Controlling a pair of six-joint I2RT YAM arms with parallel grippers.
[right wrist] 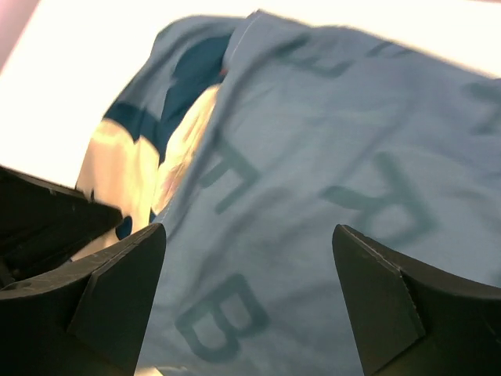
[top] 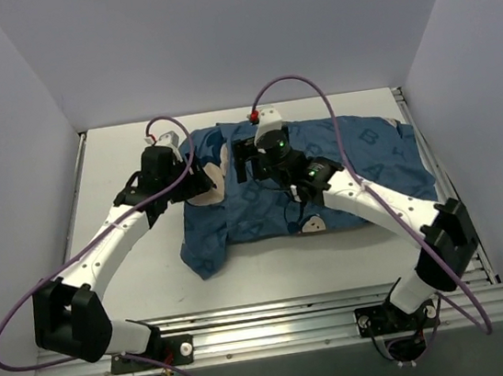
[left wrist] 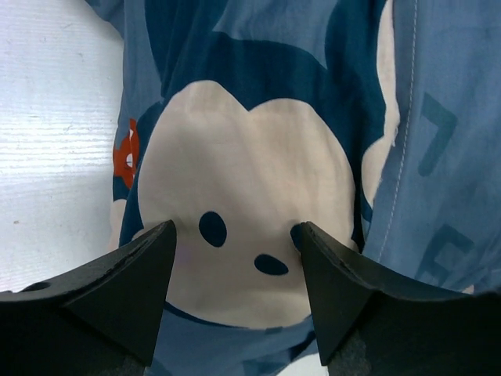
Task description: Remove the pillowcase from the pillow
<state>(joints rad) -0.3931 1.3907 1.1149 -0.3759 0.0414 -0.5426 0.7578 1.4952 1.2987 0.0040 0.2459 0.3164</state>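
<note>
- Progress looks slight to me: the pillowcase (top: 361,173) lies spread across the middle and right of the worktop (top: 130,250), mounded as if something fills it.
- I cannot pick out the white pillow with any certainty in the three views. My judgement is that it sits inside the cover, so the removal proper is not yet done.
- Left pincer (top: 187,180) hovers over the cover's left end. Its wrist view shows the left pincer (left wrist: 235,235) moderately parted with nothing between the jaws, framing a cream mouse face (left wrist: 243,196) printed on the cloth.
- Right pincer (top: 250,162) sits just beside it, nearer the middle. From its own camera the right pincer (right wrist: 249,231) is spread wide and empty above a paler, lettered fold of the pillowcase (right wrist: 337,180).
- A loose flap hangs toward the near left corner, which I take for the open mouth.
- What I reckon remains: take hold of the cloth, pin or grip the pillow, and draw the two apart.
</note>
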